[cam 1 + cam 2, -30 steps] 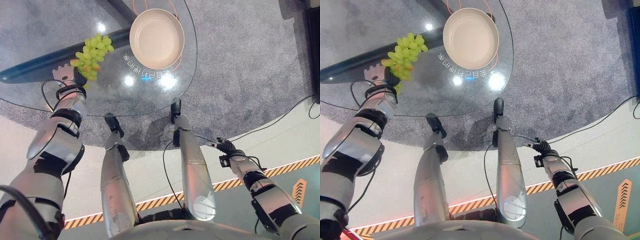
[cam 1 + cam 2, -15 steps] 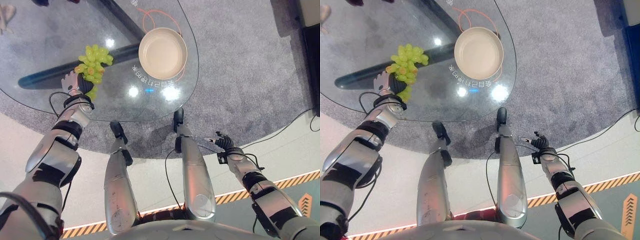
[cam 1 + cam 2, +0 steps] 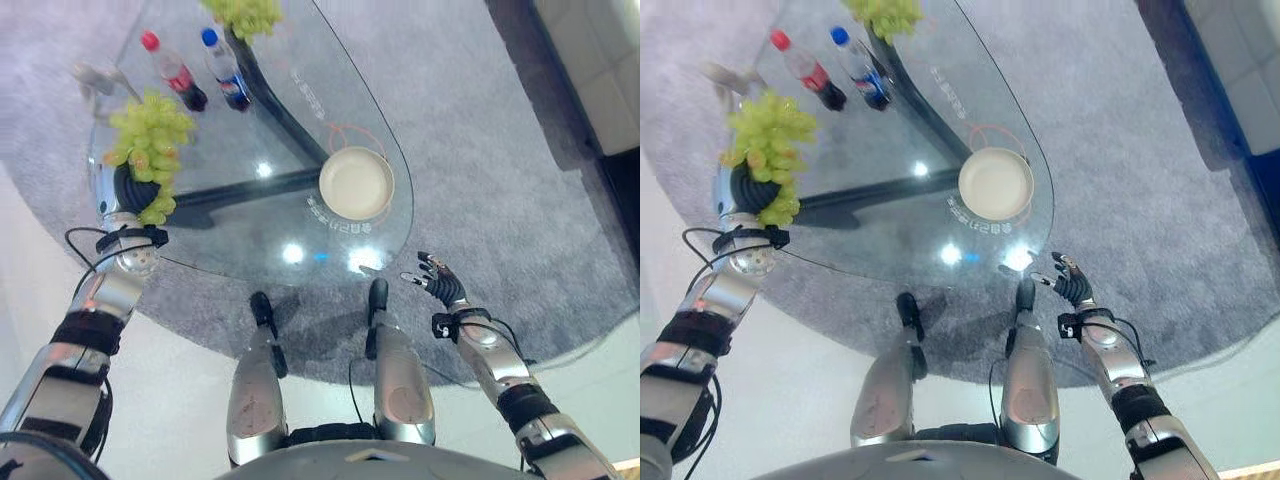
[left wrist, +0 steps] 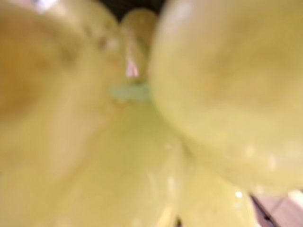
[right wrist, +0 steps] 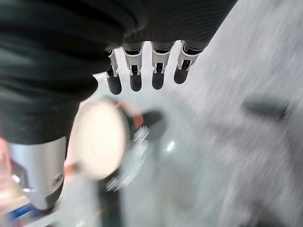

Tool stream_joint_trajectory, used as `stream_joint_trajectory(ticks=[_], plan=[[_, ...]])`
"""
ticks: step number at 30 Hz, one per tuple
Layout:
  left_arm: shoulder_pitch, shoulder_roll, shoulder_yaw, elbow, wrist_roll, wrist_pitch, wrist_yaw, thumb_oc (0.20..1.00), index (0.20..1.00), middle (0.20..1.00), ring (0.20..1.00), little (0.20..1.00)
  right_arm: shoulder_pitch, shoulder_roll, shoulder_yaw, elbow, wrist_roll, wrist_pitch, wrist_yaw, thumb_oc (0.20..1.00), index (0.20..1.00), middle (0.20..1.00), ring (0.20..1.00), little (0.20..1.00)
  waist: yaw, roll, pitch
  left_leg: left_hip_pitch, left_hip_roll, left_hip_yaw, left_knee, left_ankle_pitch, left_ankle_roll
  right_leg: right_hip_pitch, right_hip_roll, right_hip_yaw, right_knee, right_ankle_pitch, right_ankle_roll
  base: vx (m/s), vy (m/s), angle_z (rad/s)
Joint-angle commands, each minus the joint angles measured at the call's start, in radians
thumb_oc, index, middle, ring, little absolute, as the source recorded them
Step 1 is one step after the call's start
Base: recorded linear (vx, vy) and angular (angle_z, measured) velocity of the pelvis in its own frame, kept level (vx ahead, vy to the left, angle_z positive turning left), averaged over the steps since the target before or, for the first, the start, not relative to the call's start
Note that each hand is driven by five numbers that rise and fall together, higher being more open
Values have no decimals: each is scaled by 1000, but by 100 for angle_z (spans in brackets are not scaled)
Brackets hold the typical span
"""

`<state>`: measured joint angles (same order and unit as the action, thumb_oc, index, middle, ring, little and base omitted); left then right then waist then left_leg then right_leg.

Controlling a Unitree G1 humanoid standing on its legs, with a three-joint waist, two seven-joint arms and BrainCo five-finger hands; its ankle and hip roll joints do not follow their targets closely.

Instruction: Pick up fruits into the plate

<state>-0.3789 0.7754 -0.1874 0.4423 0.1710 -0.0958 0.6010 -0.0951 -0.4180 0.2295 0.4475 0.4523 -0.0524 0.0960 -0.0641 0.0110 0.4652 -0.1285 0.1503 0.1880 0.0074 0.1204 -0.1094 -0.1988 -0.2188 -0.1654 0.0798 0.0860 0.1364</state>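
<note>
Grapes (image 3: 150,130) up off glass – L hand (image 3: 128,190)

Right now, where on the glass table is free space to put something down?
The plate is empty, and the glass table is bare from it toward the near edge. The far end is crowded: two bottles, more grapes. The left hand holds grapes.

A glass table (image 3: 300,130) with a rounded edge is being carried by a dark frame (image 3: 262,100) seen through its top. Ceiling lights are being reflected as bright spots (image 3: 293,254) in the glass near the edge. Grey carpet (image 3: 470,150) is spreading around and beneath the table, and a pale smooth floor (image 3: 190,370) is bordering the carpet beside it.
</note>
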Motion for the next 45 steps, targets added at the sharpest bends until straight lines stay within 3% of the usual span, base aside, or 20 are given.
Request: stream_joint_trajectory(ticks=[1, 2, 5, 8, 11, 12, 18, 22, 28, 34, 40, 45], plan=[[-6, 88, 27, -70, 179, -103, -107, 200, 200, 200, 200, 200, 62, 1, 19, -84, -78, -86, 140, 1000, 1000, 1000, 1000, 1000, -15, -13, -133, -6, -45, 9, 34, -79, 6, 62, 8, -45, -26, -39, 0, 138, -3, 8], [-5, 119, 7, -93, 233, -94, -153, 200, 200, 200, 200, 200, 55, -35, 24, -118, -141, -87, 83, 1000, 1000, 1000, 1000, 1000, -15, -12, -148, 14, -39, 7, 21, -74, 1, 83, 9, -45, -35, -37, 3, 82, -2, 8], [1, 191, -15, -155, 260, -53, -241, 200, 200, 200, 200, 200, 32, -116, 1, -194, -226, -70, 53, 1000, 1000, 1000, 1000, 1000, -16, -8, -171, 40, -33, 5, 5, -65, 0, 111, 13, -48, -45, -36, 5, 52, 21, 4], [15, 303, -45, -212, 312, -32, -368, 200, 200, 200, 200, 200, -24, -250, -23, -276, -388, -69, 74, 1000, 1000, 1000, 1000, 1000, -11, 0, -203, 76, -26, 7, 2, -64, -1, 152, 15, -54, -49, -41, 2, 59, 39, -4], [-33, 386, -99, -265, 359, -18, -509, 200, 200, 200, 200, 200, -151, -386, 0, -328, -460, 7, 132, 1000, 1000, 1000, 1000, 1000, 3, 3, -243, 116, -23, 5, -6, -65, 0, 197, 14, -64, -68, -36, 1, 55, 12, -5], [-38, 388, -102, -267, 358, -18, -514, 200, 200, 200, 200, 200, -159, -391, 2, -329, -464, 10, 133, 1000, 1000, 1000, 1000, 1000, 4, 3, -242, 119, -22, 5, -7, -65, 0, 200, 14, -65, -69, -36, 1, 25, 1, -4], [-216, 475, -253, -328, 397, 10, -759, 200, 200, 200, 200, 200, -414, -504, 142, -366, -543, 98, 203, 1000, 1000, 1000, 1000, 1000, 22, -4, -286, 161, -13, -4, -17, -74, 2, 249, 19, -70, -91, -40, 1, 4, -26, -3], [-317, 488, -342, -372, 435, 41, -905, 200, 200, 200, 200, 200, -545, -551, 232, -411, -515, 147, 246, 1000, 1000, 1000, 1000, 1000, 33, -12, -308, 178, -12, -10, -27, -77, 5, 268, 23, -68, -104, -40, 4, -10, -48, 0], [-426, 444, -452, -381, 492, 82, -933, 200, 200, 200, 200, 200, -646, -513, 329, -475, -428, 274, 311, 1000, 1000, 1000, 1000, 1000, 33, -23, -332, 199, -5, 0, -49, -75, 1, 286, 26, -69, -128, -29, 12, -15, -33, -1], [-439, 309, -506, -401, 530, 168, -963, 200, 200, 200, 200, 200, -662, -371, 366, -470, -405, 356, 273, 1000, 1000, 1000, 1000, 1000, 35, -28, -340, 213, 4, 12, -55, -76, -1, 298, 23, -72, -138, -24, 16, -10, -5, -2], [-360, 185, -463, -384, 521, 278, -912, 200, 200, 200, 200, 200, -628, -267, 357, -476, -342, 414, 218, 1000, 1000, 1000, 1000, 1000, 35, -32, -344, 222, 6, 17, -60, -81, -1, 304, 21, -67, -145, -25, 19, 0, 0, 0], [-258, 87, -409, -360, 537, 283, -866, 200, 200, 200, 200, 200, -557, -189, 321, -501, -308, 432, 167, 1000, 1000, 1000, 1000, 1000, 36, -33, -344, 230, 10, 25, -66, -82, -2, 307, 17, -71, -149, -22, 23, 0, 0, 0]])
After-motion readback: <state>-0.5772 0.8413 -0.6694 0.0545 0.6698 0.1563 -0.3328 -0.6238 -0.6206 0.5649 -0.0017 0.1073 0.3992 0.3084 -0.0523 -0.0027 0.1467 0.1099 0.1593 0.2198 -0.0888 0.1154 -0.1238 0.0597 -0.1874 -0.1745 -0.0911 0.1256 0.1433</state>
